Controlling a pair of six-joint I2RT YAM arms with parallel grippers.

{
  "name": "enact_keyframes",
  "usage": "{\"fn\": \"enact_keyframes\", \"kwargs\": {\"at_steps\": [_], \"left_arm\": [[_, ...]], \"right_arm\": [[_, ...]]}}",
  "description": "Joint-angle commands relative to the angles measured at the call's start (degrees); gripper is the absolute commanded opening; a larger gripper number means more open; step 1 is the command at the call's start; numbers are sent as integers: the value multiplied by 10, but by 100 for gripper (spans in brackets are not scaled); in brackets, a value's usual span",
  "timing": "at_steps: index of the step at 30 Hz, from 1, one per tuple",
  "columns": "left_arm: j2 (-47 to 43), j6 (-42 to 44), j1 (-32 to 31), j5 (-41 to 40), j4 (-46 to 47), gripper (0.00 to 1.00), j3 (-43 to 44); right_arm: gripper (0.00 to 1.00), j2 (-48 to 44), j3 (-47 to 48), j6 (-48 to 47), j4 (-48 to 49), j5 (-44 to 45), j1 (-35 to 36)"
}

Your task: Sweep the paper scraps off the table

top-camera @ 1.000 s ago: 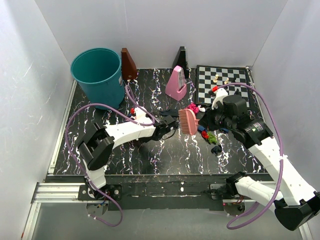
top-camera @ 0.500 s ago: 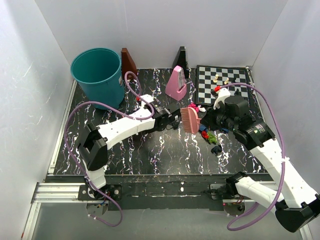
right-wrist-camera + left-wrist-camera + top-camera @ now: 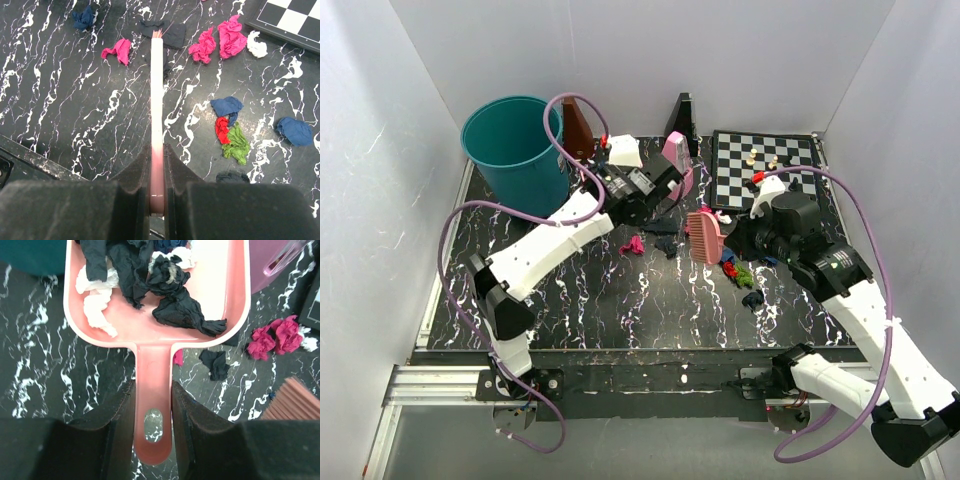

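My left gripper [image 3: 153, 410] is shut on the handle of the pink dustpan [image 3: 210, 290] and holds it raised above the table [image 3: 570, 300]. Black [image 3: 185, 315] and white [image 3: 97, 310] paper scraps lie in the pan. In the top view this gripper [image 3: 655, 185] is at the back, right of the bucket. My right gripper [image 3: 157, 190] is shut on the pink brush [image 3: 157, 100], also in the top view [image 3: 703, 237]. Loose scraps lie around the brush: magenta [image 3: 118, 50], magenta [image 3: 232, 35], blue [image 3: 226, 106], red [image 3: 222, 129], green [image 3: 236, 145].
A teal bucket [image 3: 515, 150] stands at the back left. A chessboard [image 3: 765, 165] with small pieces is at the back right. Brown [image 3: 578, 125] and black [image 3: 682, 120] wedge-shaped objects stand by the back wall. White walls enclose three sides.
My left arm has lifted the dustpan off the middle of the table and swung it back toward the bucket. A magenta and a dark scrap now show where it was. The right arm barely moved.
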Motion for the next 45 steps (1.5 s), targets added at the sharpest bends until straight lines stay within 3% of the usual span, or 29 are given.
{"fn": "enact_keyframes", "kwargs": {"at_steps": [1, 7, 16, 24, 29, 32, 35, 41, 45], "left_arm": [[-34, 133, 26, -11, 31, 0, 70], [-22, 194, 103, 35, 21, 0, 187], [-83, 198, 294, 253, 105, 0, 177], [-167, 74, 490, 554, 302, 0, -23], [-231, -69, 558, 652, 475, 0, -206], [-234, -129, 581, 718, 550, 0, -251], [-222, -186, 599, 773, 600, 0, -279], [-253, -349, 648, 802, 826, 0, -398], [-242, -393, 658, 820, 852, 0, -396]], "right_arm": [[1, -16, 14, 7, 14, 16, -3], [1, -6, 6, 9, 19, 9, -3], [1, 2, 6, 11, 22, 4, -2], [1, -1, 9, 10, 13, 4, -3], [1, -4, 9, 9, 10, 7, -3], [1, -2, 12, 9, 9, 4, -3], [1, 1, 12, 10, 11, 4, -2], [1, 1, 12, 11, 11, -15, -2], [1, 2, 12, 8, 9, -18, -3]]}}
